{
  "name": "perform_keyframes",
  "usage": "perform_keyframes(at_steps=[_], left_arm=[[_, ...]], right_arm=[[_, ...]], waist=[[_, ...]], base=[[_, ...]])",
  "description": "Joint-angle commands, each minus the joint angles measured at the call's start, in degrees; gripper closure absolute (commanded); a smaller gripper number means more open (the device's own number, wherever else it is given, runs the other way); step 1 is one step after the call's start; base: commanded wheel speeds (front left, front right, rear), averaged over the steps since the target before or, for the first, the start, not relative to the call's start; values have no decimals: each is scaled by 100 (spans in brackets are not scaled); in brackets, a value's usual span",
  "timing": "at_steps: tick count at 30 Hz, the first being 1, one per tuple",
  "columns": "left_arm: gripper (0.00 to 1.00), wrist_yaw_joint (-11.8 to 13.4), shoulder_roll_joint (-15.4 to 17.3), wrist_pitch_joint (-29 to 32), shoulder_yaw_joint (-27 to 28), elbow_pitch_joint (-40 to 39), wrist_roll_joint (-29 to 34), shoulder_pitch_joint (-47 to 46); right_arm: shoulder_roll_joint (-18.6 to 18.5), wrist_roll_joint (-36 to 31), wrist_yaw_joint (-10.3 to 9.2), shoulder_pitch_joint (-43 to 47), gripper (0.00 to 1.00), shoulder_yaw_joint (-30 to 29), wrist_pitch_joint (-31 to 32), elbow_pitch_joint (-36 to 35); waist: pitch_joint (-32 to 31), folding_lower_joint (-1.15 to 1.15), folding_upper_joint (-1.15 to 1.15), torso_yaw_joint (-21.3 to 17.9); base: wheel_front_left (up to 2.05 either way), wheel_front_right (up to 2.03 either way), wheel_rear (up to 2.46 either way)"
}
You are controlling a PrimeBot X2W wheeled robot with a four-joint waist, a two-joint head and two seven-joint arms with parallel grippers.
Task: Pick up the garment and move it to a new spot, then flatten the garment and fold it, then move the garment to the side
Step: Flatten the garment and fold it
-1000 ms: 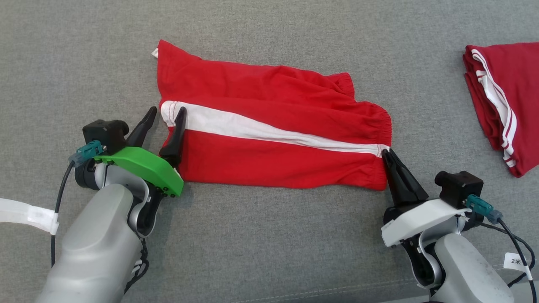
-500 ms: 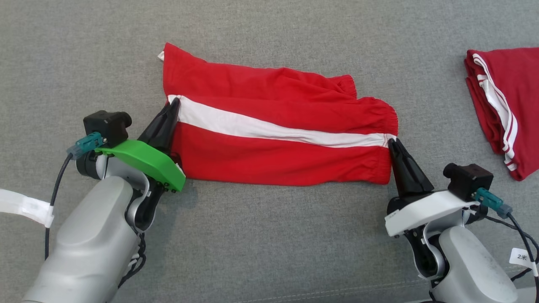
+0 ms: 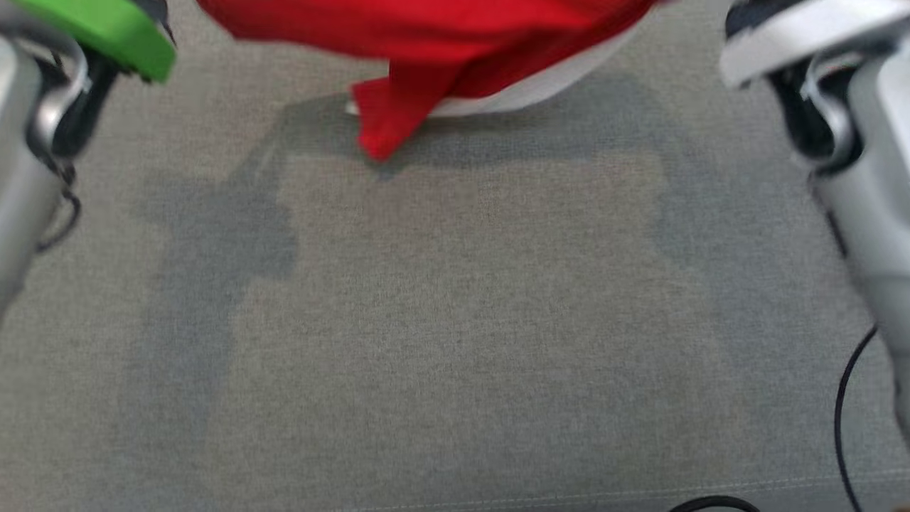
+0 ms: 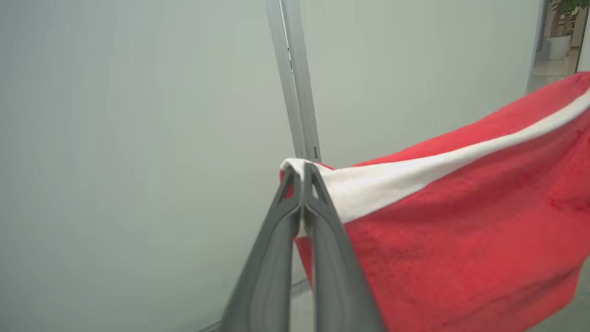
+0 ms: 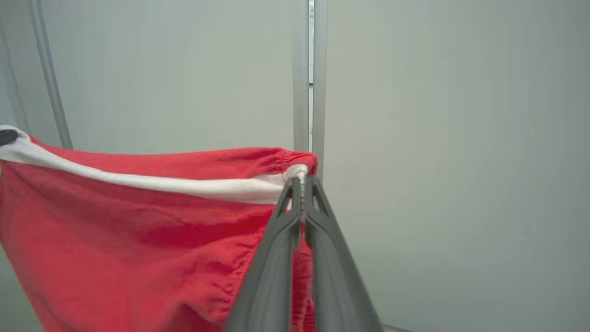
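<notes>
The red garment [image 3: 426, 43] with a white stripe hangs in the air above the grey surface, stretched between my two arms, with one corner drooping toward the surface. In the left wrist view my left gripper [image 4: 302, 168] is shut on the garment's [image 4: 461, 240] white-striped corner. My right gripper [image 5: 302, 182] is shut on the gathered waistband end of the garment [image 5: 138, 221]. In the head view the left wrist's green cover [image 3: 106, 28] and the right wrist's white cover [image 3: 803, 28] sit at the top corners, and the fingertips are past the top edge.
The grey fabric surface [image 3: 455, 320] lies below, marked by the shadows of the arms and cloth. A black cable [image 3: 846, 398] hangs at the lower right. Behind the garment stands a pale wall with a metal post [image 4: 295, 78].
Both grippers, shut on the garment's two ends, have lifted it off the surface. The head camera has moved too, and the folded red garment at the right has left the picture.
</notes>
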Motion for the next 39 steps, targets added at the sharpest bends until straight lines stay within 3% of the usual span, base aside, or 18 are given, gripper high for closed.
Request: perform_keyframes(at_steps=[1,7,10,13,18,23,30,34,39], left_arm=[[100,13,21,-10,-11,9,83,-204],[100,123,-216,-273,196,361,749,-1896],[100,218,-342,-298,461,330,1013,-2168],[100,214,-389,-300,737,63,1368,-1790],[100,173,-560,-301,1336,-289,1613,-755],[100,107,-1026,-302,2036,-597,1733,873],[100,5,-1631,-303,2803,-638,1892,3040],[100,15,-1830,-303,2976,-694,1884,3916],[100,17,-1941,-303,3135,-682,1768,4805]], right_arm=[[-24,-60,-10,-243,100,-14,19,77],[-195,-972,-10,-2494,100,89,-280,967],[-105,-1138,-10,-2905,100,204,-440,1470],[-109,-1054,-10,-2827,100,345,-569,1841],[-305,-754,-10,-2170,100,714,-648,1980],[-525,-99,-10,-924,100,1014,-648,1351],[-953,971,-10,976,100,1553,-650,440],[-1116,1241,-10,1897,100,1460,-650,-73],[-1032,1336,-10,2932,100,1156,-650,-446]], waist=[[475,0,0,188],[934,0,0,412],[1113,0,0,500],[1221,0,0,562],[1433,0,0,669],[1311,0,0,681],[647,0,0,603],[168,0,0,569],[-412,0,0,540]], base=[[0,0,0],[0,0,0],[0,0,0],[0,0,0],[0,0,0],[0,0,0],[0,0,0],[0,0,0],[0,0,0]])
